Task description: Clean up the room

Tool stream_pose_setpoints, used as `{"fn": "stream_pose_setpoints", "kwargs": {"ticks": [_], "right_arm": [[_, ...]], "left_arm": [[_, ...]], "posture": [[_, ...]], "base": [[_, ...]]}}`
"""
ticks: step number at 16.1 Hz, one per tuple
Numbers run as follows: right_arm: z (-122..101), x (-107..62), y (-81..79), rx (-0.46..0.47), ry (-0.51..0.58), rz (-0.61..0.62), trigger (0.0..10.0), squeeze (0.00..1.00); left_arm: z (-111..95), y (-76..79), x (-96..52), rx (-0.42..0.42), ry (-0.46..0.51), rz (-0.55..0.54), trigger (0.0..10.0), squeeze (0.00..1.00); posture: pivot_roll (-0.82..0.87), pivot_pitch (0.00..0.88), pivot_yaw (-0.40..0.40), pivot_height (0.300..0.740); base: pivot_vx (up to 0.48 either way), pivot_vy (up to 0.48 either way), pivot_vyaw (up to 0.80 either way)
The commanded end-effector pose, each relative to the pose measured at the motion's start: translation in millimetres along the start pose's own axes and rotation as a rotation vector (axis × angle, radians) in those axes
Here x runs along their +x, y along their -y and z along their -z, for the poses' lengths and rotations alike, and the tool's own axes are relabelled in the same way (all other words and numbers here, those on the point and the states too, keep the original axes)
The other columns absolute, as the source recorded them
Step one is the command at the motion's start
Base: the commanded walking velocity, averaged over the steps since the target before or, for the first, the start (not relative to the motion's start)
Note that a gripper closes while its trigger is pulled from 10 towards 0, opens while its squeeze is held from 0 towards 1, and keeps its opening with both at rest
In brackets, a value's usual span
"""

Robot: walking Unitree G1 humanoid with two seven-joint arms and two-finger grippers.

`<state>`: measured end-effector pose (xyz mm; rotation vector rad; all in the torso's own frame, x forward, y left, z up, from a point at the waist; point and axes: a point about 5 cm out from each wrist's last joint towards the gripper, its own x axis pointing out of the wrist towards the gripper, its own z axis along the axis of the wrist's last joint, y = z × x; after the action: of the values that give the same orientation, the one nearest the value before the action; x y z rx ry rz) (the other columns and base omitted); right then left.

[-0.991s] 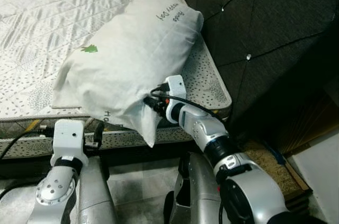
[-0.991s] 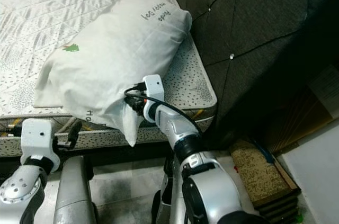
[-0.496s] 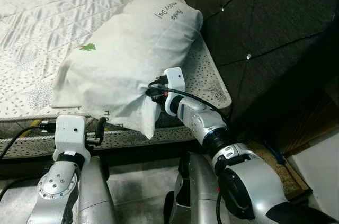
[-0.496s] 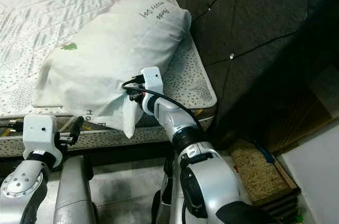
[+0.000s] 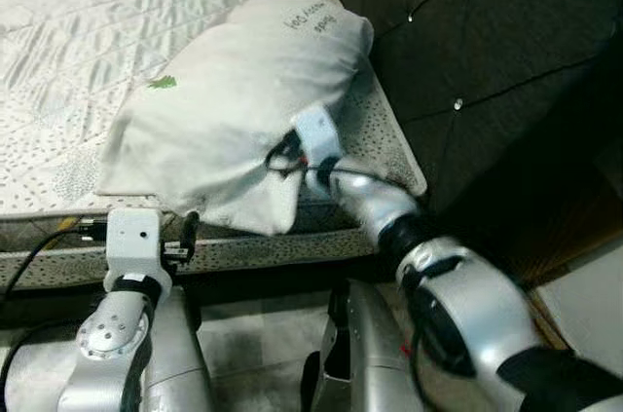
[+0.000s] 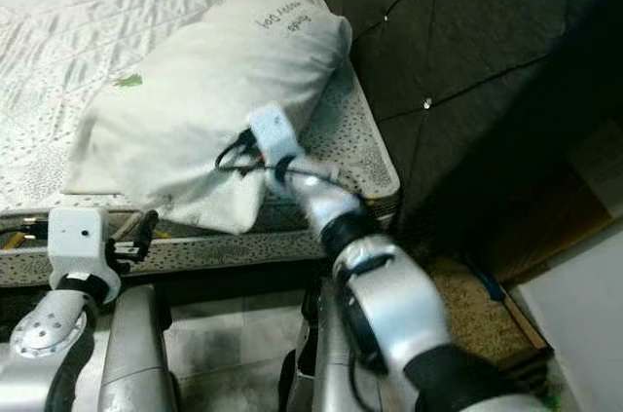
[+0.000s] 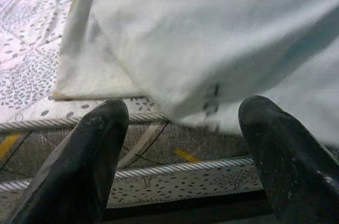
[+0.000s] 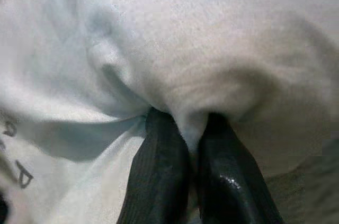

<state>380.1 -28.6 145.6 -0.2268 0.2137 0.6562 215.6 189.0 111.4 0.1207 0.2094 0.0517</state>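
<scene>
A big white pillow (image 5: 234, 100) with a small green mark lies on the near right corner of the mattress (image 5: 58, 32), one corner hanging over the bed's edge. My right gripper (image 8: 192, 144) is shut on a fold of the pillow's cloth at its near side (image 5: 287, 154). My left gripper (image 7: 180, 128) is open in front of the mattress's side (image 7: 159, 181), just below the pillow's overhanging edge (image 7: 212, 33), touching nothing. The left wrist (image 5: 134, 242) sits low by the bed's edge.
A dark tufted headboard (image 5: 467, 52) rises right of the bed. Beside the bed on the floor lies a brown mat (image 6: 477, 305). The patterned mattress stretches away to the left.
My right gripper has pushed up and further onto the bed with the pillow's cloth, so the hanging corner has lifted. The left arm has barely moved.
</scene>
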Motion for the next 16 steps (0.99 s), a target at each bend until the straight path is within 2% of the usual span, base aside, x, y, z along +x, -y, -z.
{"fn": "stream_pose_setpoints", "kwargs": {"ticks": [1,2,5,9,13,16], "right_arm": [[-26.7,-6.0,28.5,-0.072,0.074,0.104,0.0,0.0],[-36.6,-12.6,48.5,-0.104,0.079,0.169,0.0,0.0],[-51.7,-31.4,90.5,-0.157,0.064,0.322,0.0,0.0],[-46.4,-59.3,133.4,-0.097,0.015,0.482,0.0,0.0],[-26.3,-90.9,167.7,-0.104,-0.047,0.641,0.0,0.0],[2.2,-98.4,168.6,-0.057,-0.1,0.599,0.0,0.0]], "left_arm": [[1.6,4.4,1.5,-0.006,-0.009,0.013,10.0,0.0],[1.0,4.2,3.0,-0.008,-0.007,0.011,10.0,0.0],[-0.4,2.8,7.1,-0.018,0.002,-0.003,10.0,0.0],[-1.9,3.0,10.3,-0.021,0.01,-0.011,10.0,0.0],[-3.2,-0.4,14.7,-0.017,0.016,-0.024,10.0,0.0],[-2.3,1.1,15.2,-0.014,0.014,-0.022,10.0,0.0]], "posture": [[0.2,0.054,-0.181,0.527],[0.2,0.054,-0.181,0.527],[0.19,0.042,-0.189,0.527],[0.19,0.032,-0.186,0.527],[0.18,0.025,-0.176,0.527],[0.17,0.02,-0.168,0.527]], "base": [[0.0,0.0,0.0],[0.0,0.0,0.0],[0.0,0.0,0.0],[0.0,0.0,0.0],[0.0,0.0,0.0],[0.0,0.0,0.0]]}}
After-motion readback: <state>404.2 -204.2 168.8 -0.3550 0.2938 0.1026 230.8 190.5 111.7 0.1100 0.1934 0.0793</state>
